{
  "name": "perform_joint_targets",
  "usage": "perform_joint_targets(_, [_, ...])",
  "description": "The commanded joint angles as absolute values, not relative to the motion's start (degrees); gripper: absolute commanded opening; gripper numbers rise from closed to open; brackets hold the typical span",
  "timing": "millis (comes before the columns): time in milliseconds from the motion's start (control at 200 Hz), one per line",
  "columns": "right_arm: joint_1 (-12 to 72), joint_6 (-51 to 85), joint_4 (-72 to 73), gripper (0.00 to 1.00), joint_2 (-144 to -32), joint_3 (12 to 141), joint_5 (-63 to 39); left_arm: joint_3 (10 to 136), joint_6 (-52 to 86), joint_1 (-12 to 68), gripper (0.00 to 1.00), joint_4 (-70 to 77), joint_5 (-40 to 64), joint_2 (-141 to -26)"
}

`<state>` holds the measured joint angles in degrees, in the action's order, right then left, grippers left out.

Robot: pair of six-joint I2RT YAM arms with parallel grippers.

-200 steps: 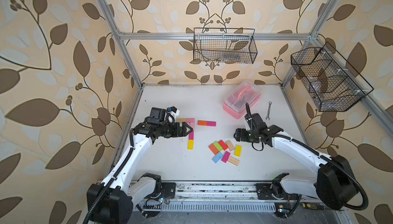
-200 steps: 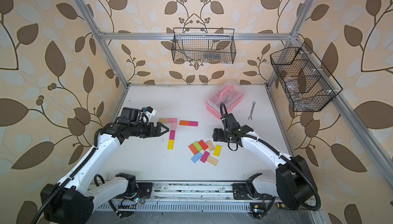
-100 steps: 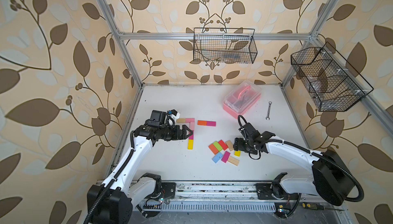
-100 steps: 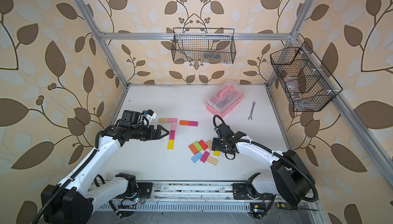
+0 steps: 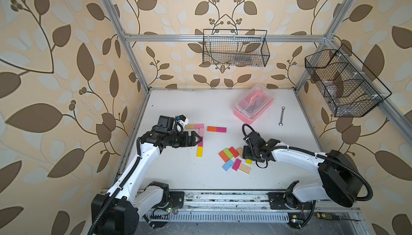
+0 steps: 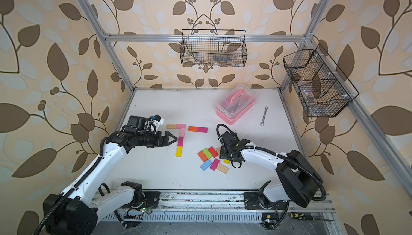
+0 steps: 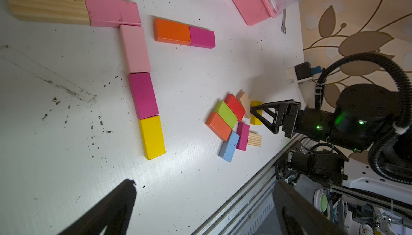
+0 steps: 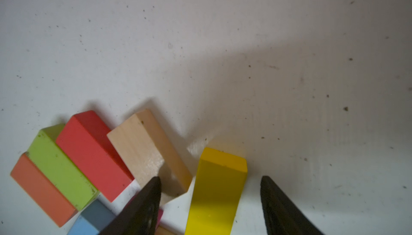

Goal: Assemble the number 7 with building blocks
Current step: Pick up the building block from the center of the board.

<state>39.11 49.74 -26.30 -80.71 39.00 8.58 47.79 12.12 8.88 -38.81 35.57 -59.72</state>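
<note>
The left gripper (image 5: 199,139) hangs well above the table (image 5: 178,102), jaws spread wide and holding nothing, its tips just beside the stem of the 7 (image 6: 182,133), on the stem's left. The 7 lies flat, with wood and pink blocks as its top and pale pink, magenta and yellow down the stem. Just right of it, not touching, lies a bar (image 5: 216,129) of orange and magenta. Nearer the rail sits a pile (image 5: 229,153) of loose blocks. At its right edge the right gripper (image 8: 209,179) straddles a yellow block (image 8: 217,191), with a gap on both sides: spread, not pinching. Further back are a box (image 5: 254,103) and a spanner (image 5: 281,115)
</note>
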Motion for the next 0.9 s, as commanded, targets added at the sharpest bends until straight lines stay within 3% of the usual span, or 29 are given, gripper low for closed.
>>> perform_joint_targets(0, [39.56,50.84,-29.86,0.68,-81.84,38.12,11.50,48.08,11.07,8.35,0.99,-38.50,36.21,-58.62])
perform_joint_targets(440, [39.69,51.93,-31.48,0.62,-73.22,33.30,12.83,47.89,11.25,8.35,0.99,-38.33,36.29,-58.62])
perform_joint_targets(760, [39.80,50.02,-26.28,0.62,-77.10,33.01,8.77,47.85,11.34,8.35,0.99,-38.42,36.12,-58.80])
perform_joint_targets(815, [39.77,49.87,-26.27,0.58,-78.03,32.80,8.70,47.82,11.36,8.35,0.99,-38.41,36.05,-58.74])
perform_joint_targets(895, [39.79,50.09,-26.28,0.42,-77.17,32.44,9.35,47.81,11.34,8.35,0.99,-38.41,36.04,-58.79])
